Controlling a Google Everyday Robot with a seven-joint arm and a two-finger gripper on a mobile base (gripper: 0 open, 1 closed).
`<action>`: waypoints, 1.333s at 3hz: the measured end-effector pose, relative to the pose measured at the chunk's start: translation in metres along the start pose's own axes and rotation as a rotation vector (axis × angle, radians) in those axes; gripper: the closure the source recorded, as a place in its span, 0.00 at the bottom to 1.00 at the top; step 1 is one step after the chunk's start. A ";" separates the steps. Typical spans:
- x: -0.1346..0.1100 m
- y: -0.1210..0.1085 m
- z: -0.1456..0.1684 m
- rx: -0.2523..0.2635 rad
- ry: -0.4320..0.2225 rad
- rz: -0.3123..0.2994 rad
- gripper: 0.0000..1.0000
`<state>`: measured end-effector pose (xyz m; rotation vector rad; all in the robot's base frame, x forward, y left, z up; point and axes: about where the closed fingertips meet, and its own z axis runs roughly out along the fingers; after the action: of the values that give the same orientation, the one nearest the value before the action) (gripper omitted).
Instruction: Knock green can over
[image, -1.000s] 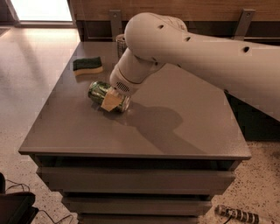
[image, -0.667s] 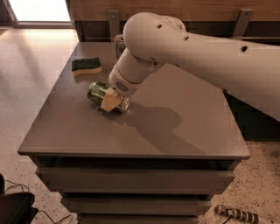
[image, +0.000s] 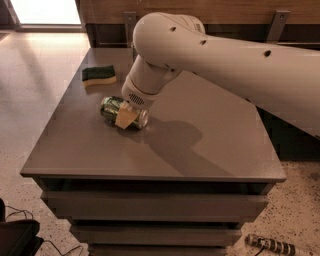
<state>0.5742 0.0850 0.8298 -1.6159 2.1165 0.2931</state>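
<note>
Table (image: 210, 150): grey, sponge (image: 98, 75) near the 11 o'clock corner.
Room: speckled floor (image: 30, 90), wooden wall (image: 235, 12).
Can (image: 109, 107): on its side, left of centre.
Gripper (image: 127, 115): on the can, coming from 1 o'clock; its grip I cannot tell.

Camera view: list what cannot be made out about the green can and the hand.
- The green can, lying on its side on the table: its middle is hidden by the hand sitting over it, and its lettering is too blurred to read.
- The hand: its upper part is hidden under the wrist.
- The table's back right: covered by the arm.
</note>
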 end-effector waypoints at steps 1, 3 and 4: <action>0.003 0.002 0.010 -0.012 0.068 -0.008 0.82; 0.000 0.002 0.004 -0.012 0.068 -0.009 0.36; -0.001 0.003 0.004 -0.012 0.068 -0.011 0.12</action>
<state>0.5721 0.0882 0.8266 -1.6661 2.1594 0.2504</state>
